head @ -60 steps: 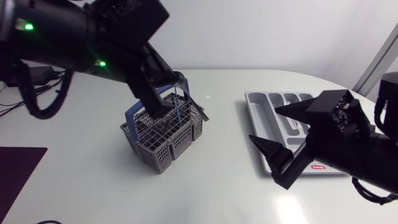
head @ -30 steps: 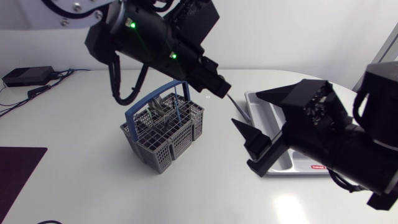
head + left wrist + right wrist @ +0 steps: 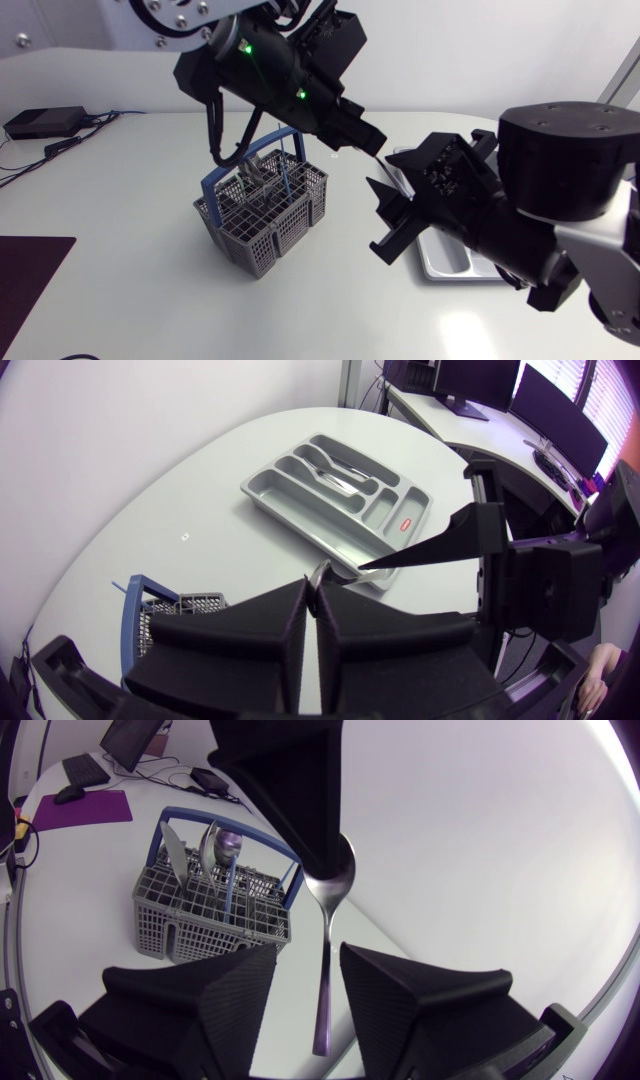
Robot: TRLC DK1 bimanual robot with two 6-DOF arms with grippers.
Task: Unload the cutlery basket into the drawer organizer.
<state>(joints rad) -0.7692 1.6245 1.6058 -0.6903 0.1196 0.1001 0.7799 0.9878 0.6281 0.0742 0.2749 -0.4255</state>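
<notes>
Steel first: a spoon (image 3: 326, 935) is pinched by its bowl in my left gripper (image 3: 322, 858), whose fingers are pressed together on it. Its handle sticks out free toward the right gripper (image 3: 308, 958). That one is spread wide, a finger on either side of the handle, and I see no contact with it.

This reads as a handover above the table (image 3: 120, 290). It happens between the cutlery basket (image 3: 288, 238) on the left and the drawer organizer (image 3: 262, 508) on the right, which holds a few pieces.

To do it well, I would bring the right fingers in squarely on the flat of the handle, around mid-length. Only after a firm pinch should the left one release; opening early would drop the spoon short of the tray. More cutlery (image 3: 218, 850) stands in the basket, so the unloading looks far from finished.
</notes>
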